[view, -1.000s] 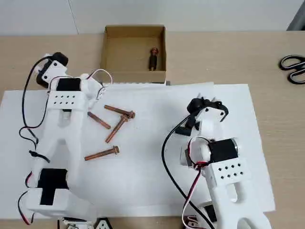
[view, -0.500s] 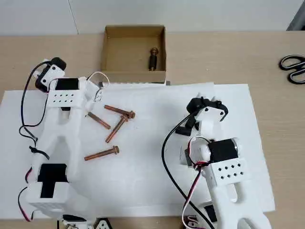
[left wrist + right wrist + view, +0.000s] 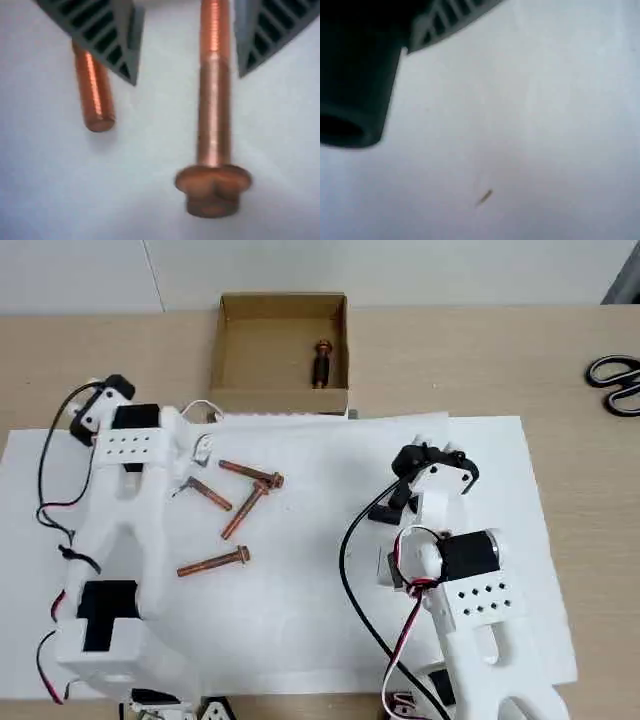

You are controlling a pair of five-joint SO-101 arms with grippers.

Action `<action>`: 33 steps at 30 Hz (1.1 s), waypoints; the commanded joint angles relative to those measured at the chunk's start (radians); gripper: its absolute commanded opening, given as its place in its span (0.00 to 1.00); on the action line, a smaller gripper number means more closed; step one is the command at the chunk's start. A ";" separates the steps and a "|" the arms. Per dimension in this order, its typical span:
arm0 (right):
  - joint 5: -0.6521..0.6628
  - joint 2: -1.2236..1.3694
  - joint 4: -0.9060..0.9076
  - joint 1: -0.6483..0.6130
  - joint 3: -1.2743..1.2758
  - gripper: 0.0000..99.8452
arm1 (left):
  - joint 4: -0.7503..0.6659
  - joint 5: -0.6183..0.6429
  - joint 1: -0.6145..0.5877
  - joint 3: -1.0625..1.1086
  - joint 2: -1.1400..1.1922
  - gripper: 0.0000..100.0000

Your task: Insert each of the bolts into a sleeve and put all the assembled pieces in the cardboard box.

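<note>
Several copper bolts lie loose on the white paper left of centre. My left gripper is open at their left ends. In the left wrist view its grey fingers stand either side of one bolt's shaft, whose flanged head is toward the bottom, and a second bolt lies beside it. My right gripper sits at mid-table, shut on a black sleeve whose hollow end shows. The cardboard box at the back holds one assembled piece.
Black scissors lie on the bare wooden table at the far right. White paper covers most of the work area, with open room between the two arms and in front of the bolts.
The left arm has drawn back a little to the left, so its fingers now show beside the bolts' ends. The right arm and the bolts have not moved.
</note>
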 commanded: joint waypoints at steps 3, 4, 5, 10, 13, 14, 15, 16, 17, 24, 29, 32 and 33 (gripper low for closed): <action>0.003 -0.025 -0.013 0.007 -0.006 0.00 | 0.006 0.000 -0.015 -0.021 -0.005 0.13; 0.003 -0.025 -0.013 0.007 -0.006 0.00 | 0.005 0.000 -0.014 -0.021 -0.005 0.13; 0.003 -0.025 -0.015 0.007 -0.006 0.00 | 0.000 0.000 -0.011 -0.021 -0.003 0.13; 0.003 -0.025 -0.015 0.007 -0.006 0.00 | -0.052 -0.014 0.000 -0.021 0.058 0.13; 0.003 -0.025 -0.015 0.007 -0.006 0.00 | -0.054 -0.011 0.000 -0.024 0.117 0.13; 0.003 -0.025 -0.015 0.007 -0.006 0.00 | -0.068 -0.011 -0.002 -0.024 0.133 0.13; 0.003 -0.025 -0.015 0.007 -0.006 0.00 | -0.080 -0.011 -0.005 -0.022 0.149 0.13; 0.003 -0.025 -0.015 0.007 -0.006 0.00 | -0.092 -0.011 -0.006 -0.022 0.163 0.13; 0.003 -0.025 -0.015 0.007 -0.006 0.00 | -0.103 -0.011 -0.006 -0.022 0.173 0.13; 0.003 -0.025 -0.013 0.007 -0.006 0.00 | -0.130 -0.014 -0.006 -0.024 0.198 0.00; 0.003 -0.025 -0.013 0.002 -0.011 0.00 | -0.123 -0.014 -0.002 -0.053 0.195 0.00; 0.003 -0.025 -0.004 0.002 -0.071 0.00 | -0.118 -0.014 -0.002 -0.093 0.195 0.00; 0.005 -0.025 -0.004 0.002 -0.103 0.00 | -0.101 -0.014 0.000 -0.114 0.193 0.00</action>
